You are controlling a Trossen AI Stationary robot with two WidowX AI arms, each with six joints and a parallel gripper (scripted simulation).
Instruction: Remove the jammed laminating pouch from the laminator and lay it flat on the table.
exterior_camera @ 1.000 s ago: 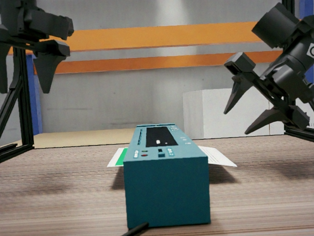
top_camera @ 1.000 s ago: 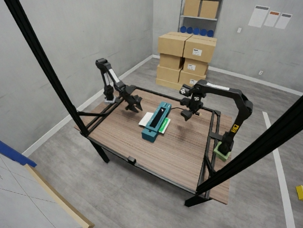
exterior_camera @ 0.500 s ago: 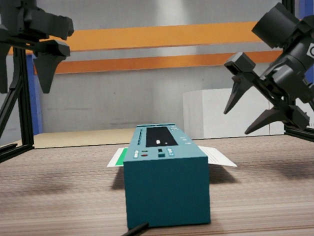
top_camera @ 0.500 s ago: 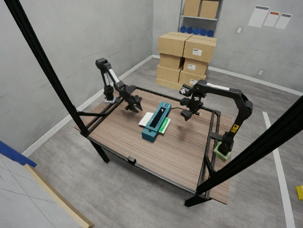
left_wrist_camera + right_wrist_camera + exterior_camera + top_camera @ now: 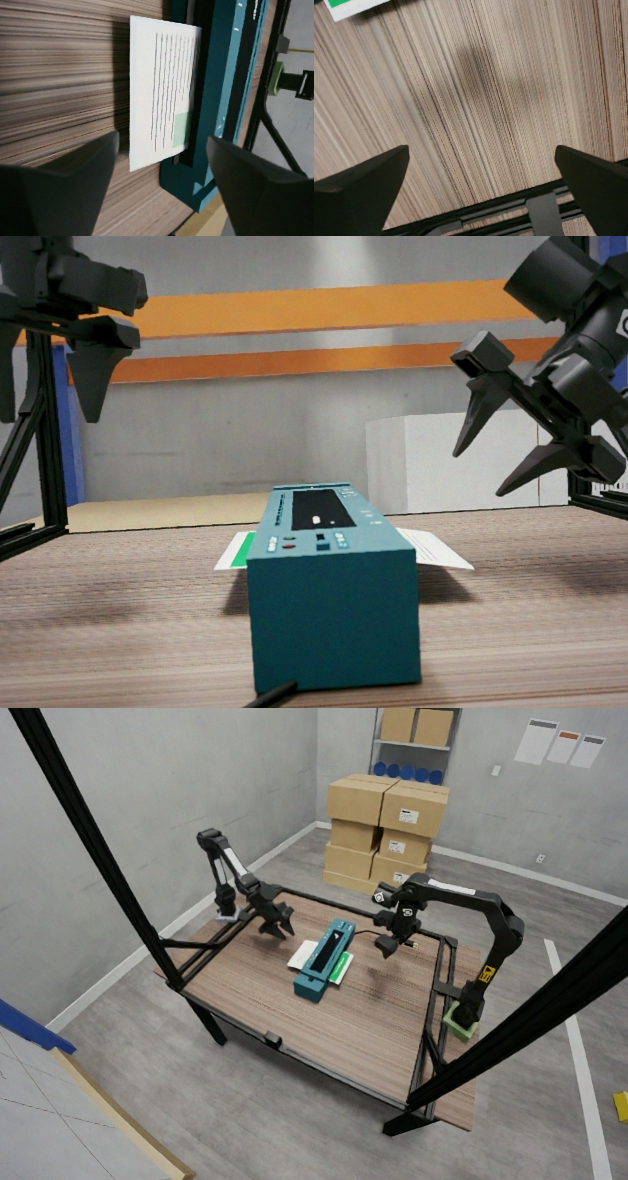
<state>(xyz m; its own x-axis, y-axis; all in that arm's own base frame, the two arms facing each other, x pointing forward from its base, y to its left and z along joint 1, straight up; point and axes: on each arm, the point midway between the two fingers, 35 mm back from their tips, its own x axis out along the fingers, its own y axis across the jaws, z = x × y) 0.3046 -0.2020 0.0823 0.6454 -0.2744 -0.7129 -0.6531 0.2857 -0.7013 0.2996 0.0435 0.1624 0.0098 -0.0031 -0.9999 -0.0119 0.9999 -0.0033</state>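
Observation:
The teal laminator (image 5: 324, 959) stands upright in the middle of the table, also seen in the exterior view (image 5: 329, 581). The pouch runs through it: a white lined end (image 5: 302, 954) sticks out on one side and a green-edged end (image 5: 341, 967) on the other. My left gripper (image 5: 276, 928) is open and empty, hovering above the white end (image 5: 162, 92) beside the laminator (image 5: 220, 100). My right gripper (image 5: 386, 945) is open and empty, above bare table on the green side; only a green corner (image 5: 351, 6) shows in its wrist view. Small keys (image 5: 322, 543) sit on the laminator's top.
The black power cord (image 5: 368, 932) runs from the laminator's far end to a plug (image 5: 408, 944) near the right gripper. Black frame rails (image 5: 436, 971) border the table. Cardboard boxes (image 5: 388, 829) stand on the floor beyond the table.

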